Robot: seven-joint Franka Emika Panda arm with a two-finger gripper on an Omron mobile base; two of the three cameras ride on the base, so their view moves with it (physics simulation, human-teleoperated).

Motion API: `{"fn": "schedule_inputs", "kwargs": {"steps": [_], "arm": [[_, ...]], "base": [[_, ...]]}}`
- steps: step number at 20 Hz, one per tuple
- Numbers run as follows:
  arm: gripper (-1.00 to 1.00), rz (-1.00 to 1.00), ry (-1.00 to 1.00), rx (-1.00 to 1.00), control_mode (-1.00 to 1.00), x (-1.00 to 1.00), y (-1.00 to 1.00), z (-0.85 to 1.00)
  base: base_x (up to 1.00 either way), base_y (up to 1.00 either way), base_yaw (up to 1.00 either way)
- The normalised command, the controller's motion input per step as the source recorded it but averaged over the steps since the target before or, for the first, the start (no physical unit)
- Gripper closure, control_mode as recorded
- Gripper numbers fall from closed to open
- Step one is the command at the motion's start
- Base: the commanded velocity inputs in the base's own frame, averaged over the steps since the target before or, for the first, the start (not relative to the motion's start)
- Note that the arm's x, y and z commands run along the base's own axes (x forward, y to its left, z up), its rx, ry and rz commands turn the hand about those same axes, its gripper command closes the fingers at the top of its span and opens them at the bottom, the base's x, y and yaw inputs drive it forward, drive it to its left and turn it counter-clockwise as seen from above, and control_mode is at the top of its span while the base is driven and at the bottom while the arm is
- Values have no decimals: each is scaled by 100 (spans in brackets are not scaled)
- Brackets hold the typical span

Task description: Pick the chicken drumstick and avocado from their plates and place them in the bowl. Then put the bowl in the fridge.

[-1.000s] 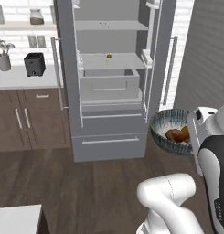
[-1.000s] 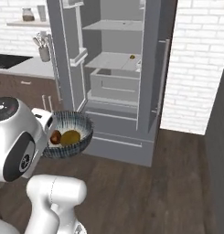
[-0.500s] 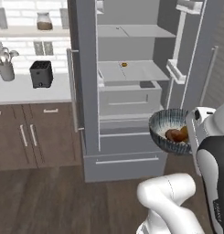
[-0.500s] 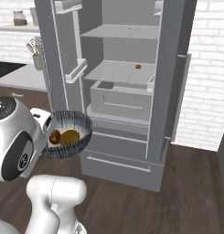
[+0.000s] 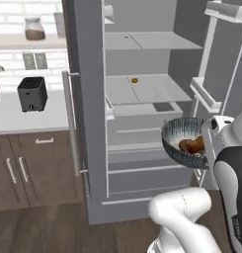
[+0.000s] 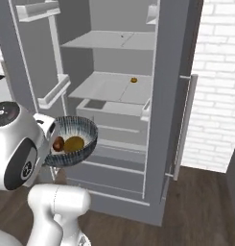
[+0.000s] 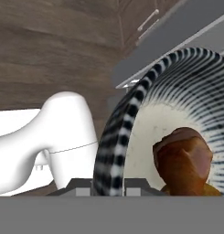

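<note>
Two foods ride in the bowl (image 6: 72, 139): drumstick (image 7: 183, 161) and avocado (image 6: 74, 143). Jaws pinch the bowl's rim, pressed nearly together on it; the bowl hangs off to one side of them. Fridge (image 5: 142, 94) stands open just ahead of the jaws, middle shelf (image 6: 111, 88) above bowl level. Risks: a rim-only grip could let the bowl tip and spill; the door bins (image 6: 54, 91) close beside the jaws could catch the bowl on entry.
</note>
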Motion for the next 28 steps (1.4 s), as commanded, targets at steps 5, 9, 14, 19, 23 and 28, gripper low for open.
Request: {"fn": "schedule_inputs", "kwargs": {"steps": [5, 9, 14, 19, 23, 28], "arm": [[100, 0, 0, 0, 100, 0, 0, 0], [100, 0, 0, 0, 100, 0, 0, 0], [100, 0, 0, 0, 100, 0, 0, 0], [100, 0, 0, 0, 100, 0, 0, 0], [100, 0, 0, 0, 100, 0, 0, 0], [100, 0, 0, 0, 100, 0, 0, 0]], "base": [[42, 2, -21], [47, 45, -21], [64, 10, 4], [56, -35, 18], [26, -38, 8], [39, -11, 1]]}}
